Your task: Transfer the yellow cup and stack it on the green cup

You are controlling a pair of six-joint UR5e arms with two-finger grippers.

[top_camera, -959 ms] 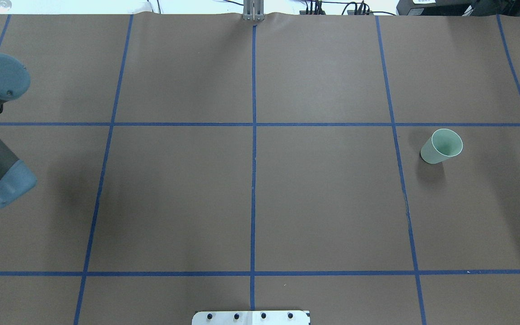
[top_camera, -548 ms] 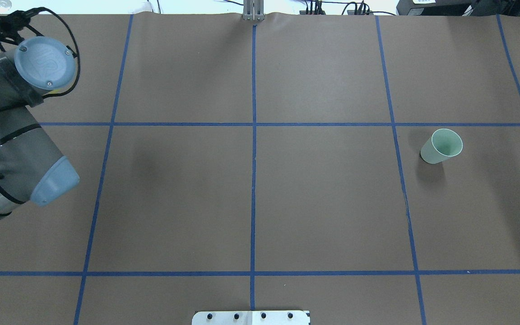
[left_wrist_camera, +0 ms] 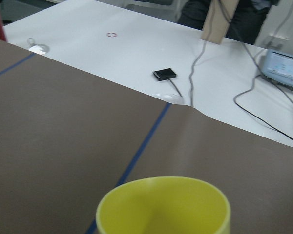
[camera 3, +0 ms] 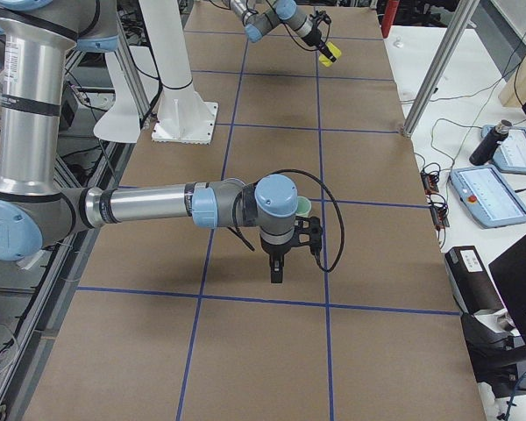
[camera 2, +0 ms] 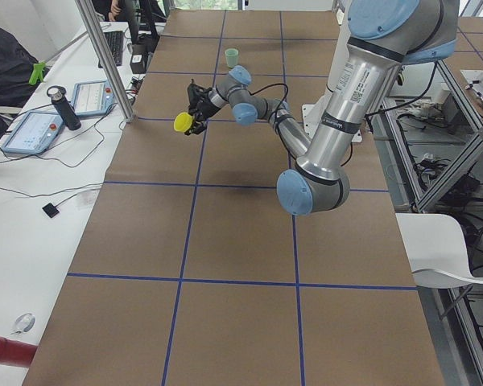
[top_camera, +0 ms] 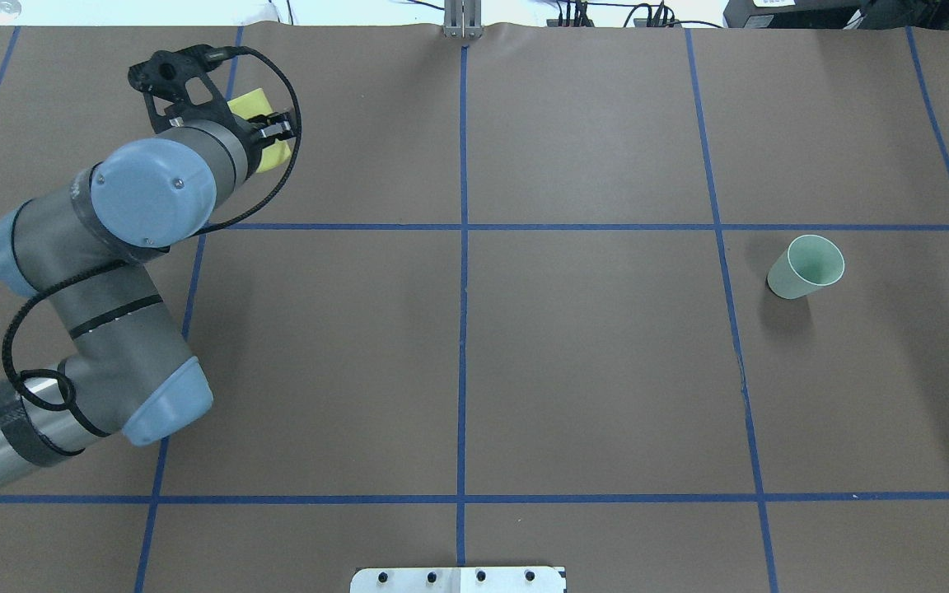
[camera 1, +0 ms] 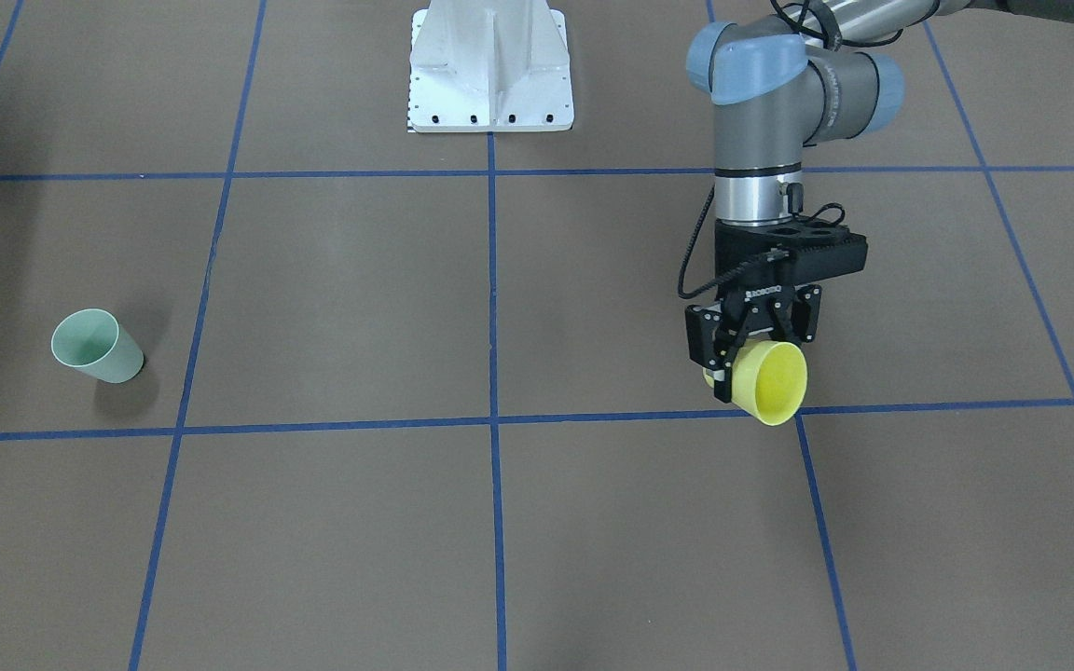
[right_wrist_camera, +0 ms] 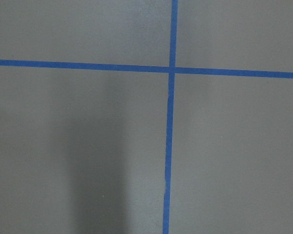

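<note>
My left gripper point(camera 1: 748, 357) is shut on the yellow cup point(camera 1: 772, 382), held above the table and tipped with its mouth toward the far edge. In the overhead view the cup point(top_camera: 265, 125) shows partly behind the left gripper point(top_camera: 273, 132). The left wrist view has its rim point(left_wrist_camera: 163, 207) at the bottom. The green cup point(top_camera: 806, 267) stands alone on the table's right side, also the green cup point(camera 1: 97, 347). Only the exterior right view shows my right gripper point(camera 3: 277, 274), well over the table beside the green cup point(camera 3: 305, 207); it is open.
Blue tape lines point(top_camera: 463, 247) divide the brown table into squares. The white robot base plate point(camera 1: 490, 65) sits at the near edge. Beyond the far edge lies a white bench with cables, a small black box point(left_wrist_camera: 164, 74) and tablets point(camera 2: 32, 129).
The left arm has swung in from the table's left edge toward the far left square, bringing the yellow cup into the overhead view. The green cup has not moved.
</note>
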